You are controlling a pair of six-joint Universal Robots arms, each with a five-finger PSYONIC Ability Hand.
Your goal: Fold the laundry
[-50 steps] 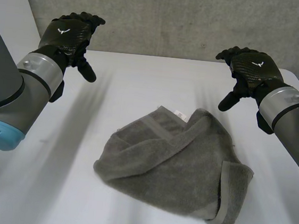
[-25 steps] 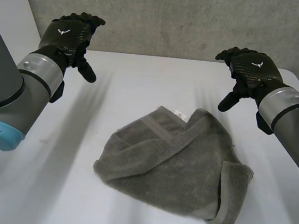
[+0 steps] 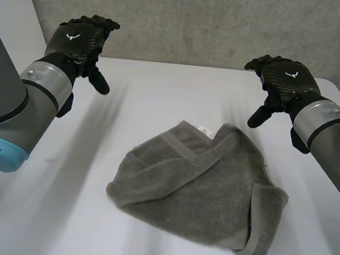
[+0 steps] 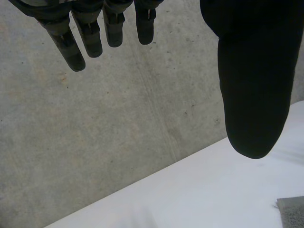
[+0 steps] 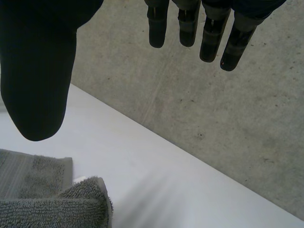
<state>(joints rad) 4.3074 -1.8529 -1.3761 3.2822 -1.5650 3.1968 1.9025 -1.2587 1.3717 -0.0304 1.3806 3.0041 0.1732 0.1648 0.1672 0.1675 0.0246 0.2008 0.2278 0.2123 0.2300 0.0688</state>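
A crumpled grey terry towel (image 3: 194,191) lies loosely bunched on the white table (image 3: 51,212), nearest the robot and somewhat toward its right. One banded hem is rolled up at the near right corner, and a small white label (image 3: 204,130) sits at the far edge. Bare tabletop runs wide on the towel's left and beyond it. Farther off, the black left hand (image 3: 79,40) and black right hand (image 3: 285,77) hover well apart above the table's far side, clear of the cloth. Each is open, with fingers (image 4: 89,35) relaxed, thumb spread away and nothing held. A grey concrete wall (image 3: 199,21) rises behind the table's far edge.
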